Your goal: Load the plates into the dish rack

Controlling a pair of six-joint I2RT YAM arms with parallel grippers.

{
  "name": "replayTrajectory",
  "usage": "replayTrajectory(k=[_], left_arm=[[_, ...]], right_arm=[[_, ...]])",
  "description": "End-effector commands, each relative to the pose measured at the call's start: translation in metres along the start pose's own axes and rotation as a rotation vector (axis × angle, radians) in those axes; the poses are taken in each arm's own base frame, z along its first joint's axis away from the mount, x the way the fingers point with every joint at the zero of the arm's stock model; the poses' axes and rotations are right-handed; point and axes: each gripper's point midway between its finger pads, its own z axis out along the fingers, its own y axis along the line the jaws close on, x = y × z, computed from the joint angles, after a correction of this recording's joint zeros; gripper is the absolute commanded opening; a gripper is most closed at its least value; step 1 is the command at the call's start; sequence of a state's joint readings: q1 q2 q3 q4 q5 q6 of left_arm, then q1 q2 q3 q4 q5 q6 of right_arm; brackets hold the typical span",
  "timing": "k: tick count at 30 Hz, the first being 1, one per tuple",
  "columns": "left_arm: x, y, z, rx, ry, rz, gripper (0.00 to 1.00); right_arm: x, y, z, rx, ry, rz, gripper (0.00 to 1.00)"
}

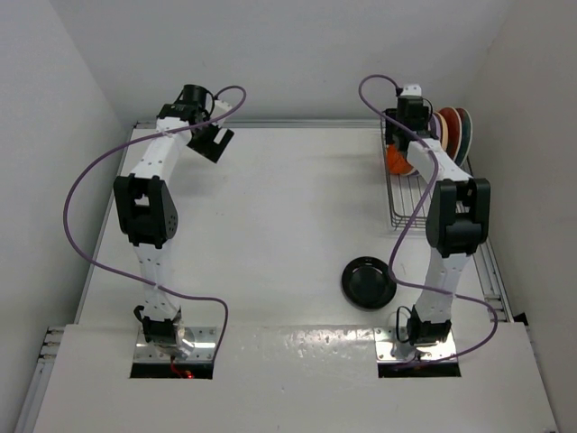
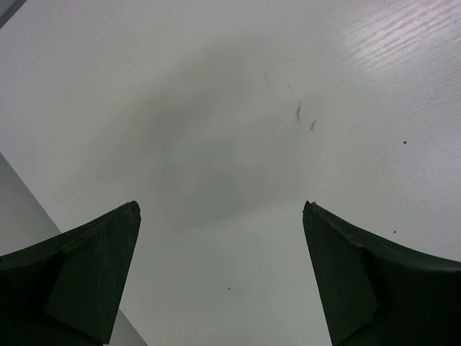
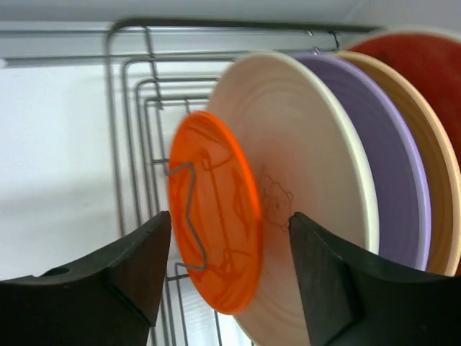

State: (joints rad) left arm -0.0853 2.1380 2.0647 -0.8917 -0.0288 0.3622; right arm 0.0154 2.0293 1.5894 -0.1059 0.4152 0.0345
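Note:
The dish rack [image 1: 403,194] stands at the far right of the table. Standing in it in the right wrist view are the orange plate [image 3: 216,213], the cream-white plate [image 3: 317,180], the lavender plate [image 3: 385,166], the pale yellow plate [image 3: 432,173] and a red plate [image 3: 425,61]. My right gripper [image 3: 229,225] is open, its jaws astride the orange plate without touching it. The small black plate [image 1: 368,281] lies flat on the table in front of the rack. My left gripper [image 2: 221,209] is open and empty over bare table at the far left.
The rack's wire dividers [image 3: 184,216] stand just in front of the orange plate. White walls close in the table at the back and on both sides. Purple cables loop from both arms.

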Motion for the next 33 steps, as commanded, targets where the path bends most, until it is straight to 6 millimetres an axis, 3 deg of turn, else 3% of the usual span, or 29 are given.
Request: replayTrajectory(k=[1,5,8,10,11,12,13,14,15,17,18,19,21,22,23,25,27,28,30,32,33], left_arm=[[-0.012,0.013,-0.026,-0.045,-0.055,0.001,1.0],[-0.014,0.011,-0.025,-0.029,-0.063,0.002,1.0],[-0.014,0.011,-0.025,-0.028,-0.063,0.002,1.0],[-0.014,0.011,-0.025,-0.028,-0.063,0.002,1.0],[-0.014,0.011,-0.025,-0.029,-0.063,0.011,1.0],[-0.014,0.011,-0.025,-0.029,-0.063,0.011,1.0],[-0.014,0.011,-0.025,-0.029,-0.063,0.011,1.0],[-0.012,0.005,-0.023,-0.019,-0.054,0.018,1.0],[-0.012,0.005,-0.023,-0.019,-0.054,0.018,1.0],[-0.002,0.0,-0.014,-0.004,-0.024,0.019,1.0],[-0.003,-0.001,-0.013,0.004,-0.028,0.019,1.0],[-0.006,-0.008,-0.013,0.019,-0.035,0.018,1.0],[-0.004,-0.019,-0.007,0.045,-0.024,0.03,1.0],[-0.008,-0.017,-0.009,0.04,-0.033,0.029,1.0],[-0.014,-0.022,-0.011,0.05,-0.05,0.038,1.0],[-0.016,-0.032,-0.007,0.071,-0.049,0.039,1.0],[-0.018,-0.052,-0.002,0.113,-0.047,0.045,1.0],[-0.017,-0.062,0.0,0.164,-0.053,0.045,1.0],[0.005,-0.095,0.005,0.288,-0.007,0.031,0.95],[0.02,-0.139,-0.002,0.464,0.007,0.078,0.87],[0.048,-0.156,0.002,0.512,0.078,0.086,0.85]], right_arm=[[-0.039,-0.007,-0.016,-0.03,-0.071,0.036,0.67],[-0.077,-0.012,-0.046,-0.06,-0.159,0.045,0.72],[-0.12,-0.014,-0.088,-0.098,-0.269,0.05,0.79],[-0.137,0.0,-0.119,-0.163,-0.305,0.007,0.85],[-0.141,0.002,-0.139,-0.2,-0.311,0.006,0.88],[-0.127,0.018,-0.149,-0.262,-0.255,0.053,0.91],[-0.122,0.02,-0.171,-0.308,-0.242,0.074,0.96],[-0.086,0.044,-0.184,-0.45,-0.17,0.079,0.99],[-0.067,0.054,-0.192,-0.501,-0.103,0.203,0.99],[-0.061,0.054,-0.239,-0.618,-0.139,0.288,0.99],[0.025,0.071,-0.224,-0.618,0.059,0.333,0.99],[0.024,0.067,-0.24,-0.632,0.029,0.414,0.98],[0.093,0.07,-0.249,-0.611,0.167,0.506,0.93],[0.117,0.067,-0.258,-0.596,0.219,0.521,0.88],[0.126,0.063,-0.264,-0.571,0.24,0.552,0.74],[0.169,0.056,-0.279,-0.511,0.359,0.585,0.66],[0.213,0.05,-0.281,-0.426,0.464,0.592,0.61],[0.221,0.046,-0.285,-0.383,0.492,0.644,0.61],[0.247,0.031,-0.282,-0.255,0.537,0.642,0.68],[0.269,0.028,-0.283,-0.211,0.594,0.627,0.73],[0.279,0.028,-0.283,-0.193,0.618,0.619,0.75]])
